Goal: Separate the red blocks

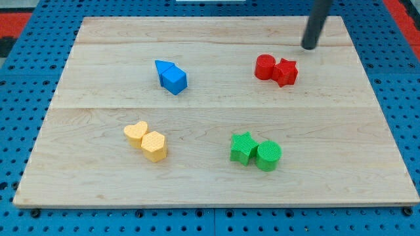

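Note:
A red cylinder block [264,67] and a red star block [285,71] touch each other at the view's upper right of the wooden board [98,118]. My tip [308,47] stands on the board just above and to the right of the red star, apart from it by a small gap. The rod rises out of the view's top edge.
A blue triangle block [164,67] and a blue cube [174,80] touch at upper left of centre. A yellow heart [136,133] and a yellow hexagon [154,145] touch at lower left. A green star [243,147] and a green cylinder [268,155] touch at lower right.

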{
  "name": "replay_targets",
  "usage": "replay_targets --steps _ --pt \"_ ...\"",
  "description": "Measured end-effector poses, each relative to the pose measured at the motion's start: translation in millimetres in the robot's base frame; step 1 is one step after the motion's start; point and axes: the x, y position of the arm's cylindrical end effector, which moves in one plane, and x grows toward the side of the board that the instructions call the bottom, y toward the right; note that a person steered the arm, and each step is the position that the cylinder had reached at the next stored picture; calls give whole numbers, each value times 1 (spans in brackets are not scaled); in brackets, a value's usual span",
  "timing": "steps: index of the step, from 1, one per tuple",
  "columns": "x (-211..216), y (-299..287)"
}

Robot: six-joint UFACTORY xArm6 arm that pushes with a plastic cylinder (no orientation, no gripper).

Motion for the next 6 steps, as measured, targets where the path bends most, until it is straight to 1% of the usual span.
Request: replay_targets --steps 1,2,3,4,5,6 --pt "21 -23" --pt "71 8" --pt "73 -35" --pt "75 -44" --pt "130 -108" --pt "144 -125"
